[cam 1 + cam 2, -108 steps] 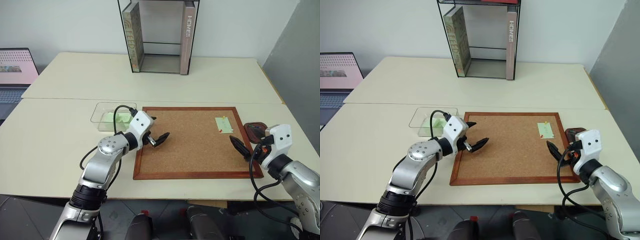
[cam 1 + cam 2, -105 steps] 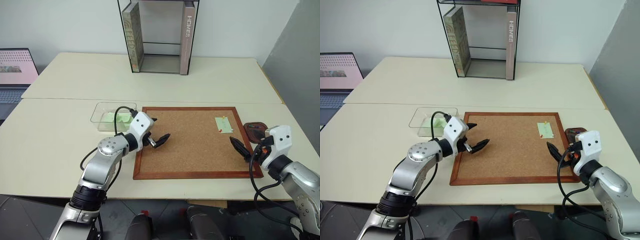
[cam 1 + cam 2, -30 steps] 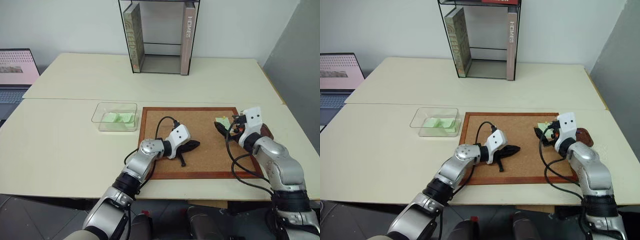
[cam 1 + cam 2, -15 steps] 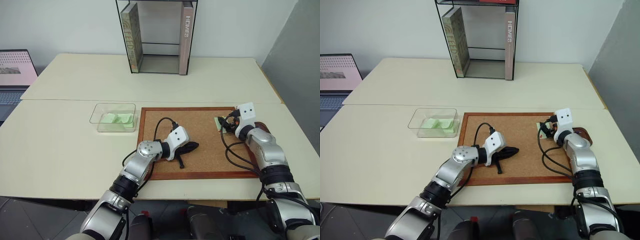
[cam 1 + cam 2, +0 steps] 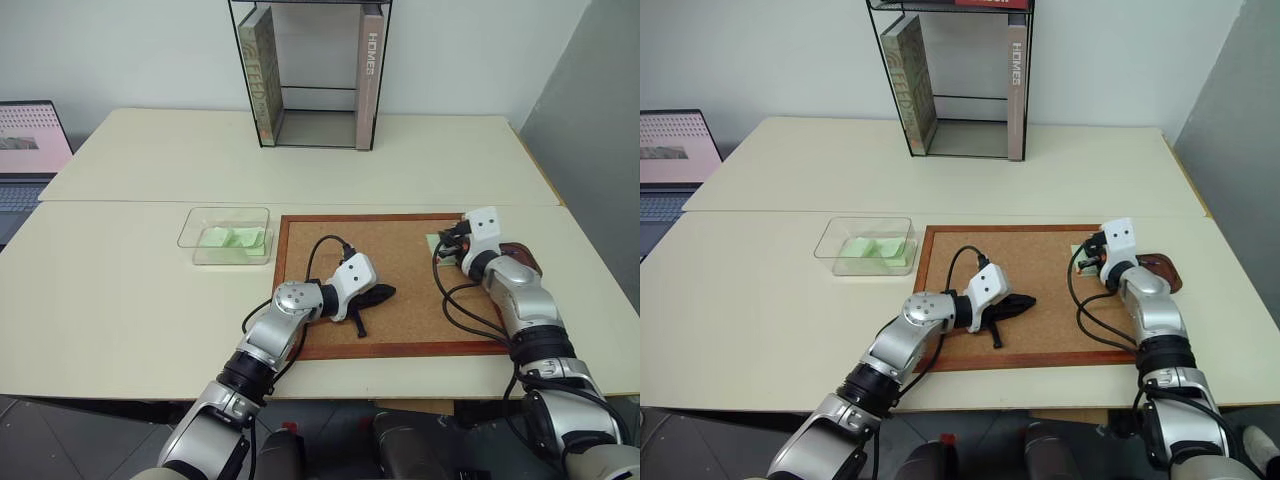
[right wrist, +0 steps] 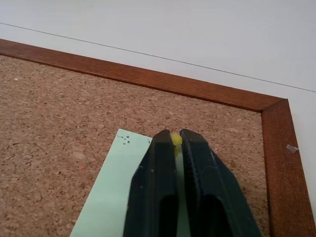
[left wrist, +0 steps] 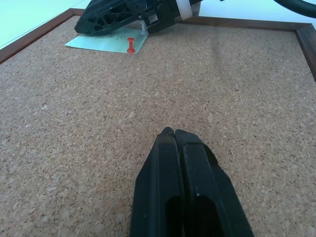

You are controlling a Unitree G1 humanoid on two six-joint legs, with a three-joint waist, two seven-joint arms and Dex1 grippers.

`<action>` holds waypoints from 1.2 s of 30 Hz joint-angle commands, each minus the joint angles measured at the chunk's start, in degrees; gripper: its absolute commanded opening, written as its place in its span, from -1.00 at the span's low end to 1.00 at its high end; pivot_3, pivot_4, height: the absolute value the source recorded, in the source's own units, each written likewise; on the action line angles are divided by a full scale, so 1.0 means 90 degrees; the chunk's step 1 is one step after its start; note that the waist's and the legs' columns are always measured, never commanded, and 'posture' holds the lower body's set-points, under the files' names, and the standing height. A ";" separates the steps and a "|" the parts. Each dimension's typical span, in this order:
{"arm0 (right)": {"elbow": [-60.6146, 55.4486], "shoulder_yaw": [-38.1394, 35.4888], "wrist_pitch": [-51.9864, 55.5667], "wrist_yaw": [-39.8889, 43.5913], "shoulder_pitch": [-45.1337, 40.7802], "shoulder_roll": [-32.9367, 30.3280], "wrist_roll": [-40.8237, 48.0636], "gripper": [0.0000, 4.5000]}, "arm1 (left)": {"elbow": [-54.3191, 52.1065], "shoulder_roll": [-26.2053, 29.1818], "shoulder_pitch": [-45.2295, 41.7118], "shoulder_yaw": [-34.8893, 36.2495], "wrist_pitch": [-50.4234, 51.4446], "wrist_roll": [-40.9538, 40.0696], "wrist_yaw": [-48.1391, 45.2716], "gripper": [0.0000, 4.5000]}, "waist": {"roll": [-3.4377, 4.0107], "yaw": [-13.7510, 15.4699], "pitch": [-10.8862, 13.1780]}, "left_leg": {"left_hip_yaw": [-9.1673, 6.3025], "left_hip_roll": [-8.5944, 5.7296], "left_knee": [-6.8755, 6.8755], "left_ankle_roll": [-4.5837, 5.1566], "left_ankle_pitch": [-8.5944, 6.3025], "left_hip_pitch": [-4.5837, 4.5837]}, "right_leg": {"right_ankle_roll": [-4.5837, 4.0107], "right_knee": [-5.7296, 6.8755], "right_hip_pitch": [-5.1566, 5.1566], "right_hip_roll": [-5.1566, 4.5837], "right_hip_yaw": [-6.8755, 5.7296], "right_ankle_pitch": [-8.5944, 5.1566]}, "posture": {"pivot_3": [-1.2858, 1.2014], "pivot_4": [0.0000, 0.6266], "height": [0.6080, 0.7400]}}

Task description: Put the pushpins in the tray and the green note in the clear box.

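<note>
So nearest the camera you've got the left end effector [image 5: 378,294], two black fingers pressed flat together with nothing in them, lying low over the middle of the big wood-framed cork board [image 5: 400,330] and pointing across it toward the robot's right.

A bit further back on the right side, the right end effector [image 6: 175,139] is pinched on a tiny yellow-headed pushpin [image 6: 175,139]. You can see the yellow head squeezed right between the two black fingertips in the right wrist view. That pin sits at the far end of the thin pale green paper note [image 6: 106,197], which lies flat on the cork near the board's far right corner. Going by the left wrist view, there's also a small red-headed pushpin [image 7: 130,45] stuck in the near edge of the same note, just beside the right end effector's fingers, so the note is not free of pins.

Just past the board's right edge, touching or nearly touching the frame, is the small dark reddish-brown tray [image 5: 527,258], mostly hidden behind the right arm. Can't tell what's in it.

Off the board's far left corner sits the low clear plastic box [image 5: 225,235] on the cream table [image 5: 120,300], with some pale green slips [image 5: 235,238] lying inside.

Farthest back, the tall black-framed open shelf [image 5: 310,72] with books standing in it, and an open laptop [image 5: 25,150] at the left edge.
</note>
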 commanded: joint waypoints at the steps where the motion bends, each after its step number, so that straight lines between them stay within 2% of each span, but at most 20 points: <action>1: -0.0447 -0.0081 -0.0061 -0.0041 0.0013 -0.0008 0.0009 -0.99 | 0.0141 0.0053 0.0109 -0.0206 0.0084 0.0179 -0.0077 -1.00 | 0.0001 0.0000 -0.0001 | 0.0000 0.0000 0.0000 0.0000 0.0000 0.0001 | 0.0000 0.0000 0.0001 0.0000 0.0000 0.0000 | 0.03 -0.52 1.00; 19: -0.2171 -0.0407 0.0470 -0.0558 0.0610 0.0174 0.0216 -0.99 | 0.0420 0.0003 -0.0035 -0.0344 0.0078 0.0290 -0.0049 -1.00 | 0.0007 0.0041 -0.0004 | -0.0002 -0.0001 0.0001 0.0000 0.0000 0.0012 | 0.0001 -0.0002 0.0013 0.0000 -0.0002 0.0000 | 0.03 -0.52 1.00; 25: -0.3135 -0.0725 0.0930 -0.0715 0.0883 0.0015 0.0386 -0.99 | 0.0432 -0.0046 -0.0039 -0.0373 0.0078 0.0289 -0.0041 -1.00 | 0.0007 0.0056 -0.0004 | -0.0002 -0.0001 0.0000 0.0000 0.0000 0.0010 | 0.0000 -0.0004 0.0013 0.0000 -0.0002 0.0000 | 0.03 -0.52 1.00; 29: -0.4199 -0.1205 0.1564 -0.0727 0.1542 -0.0370 0.0563 -0.99 | 0.0384 -0.0066 0.0004 -0.0366 0.0083 0.0245 -0.0055 -1.00 | 0.0008 0.0095 -0.0006 | -0.0010 -0.0003 -0.0001 0.0000 0.0000 0.0004 | 0.0000 -0.0009 0.0013 -0.0001 -0.0006 -0.0001 | 0.03 -0.52 1.00; 36: -0.4974 -0.1771 0.2437 -0.0903 0.2531 -0.0711 0.0675 -0.99 | 0.0408 -0.0083 -0.0020 -0.0352 0.0051 0.0230 -0.0076 -1.00 | 0.0014 0.0092 -0.0010 | -0.0011 -0.0004 -0.0003 0.0000 0.0000 0.0004 | -0.0008 -0.0012 0.0012 -0.0003 -0.0007 -0.0006 | 0.03 -0.52 1.00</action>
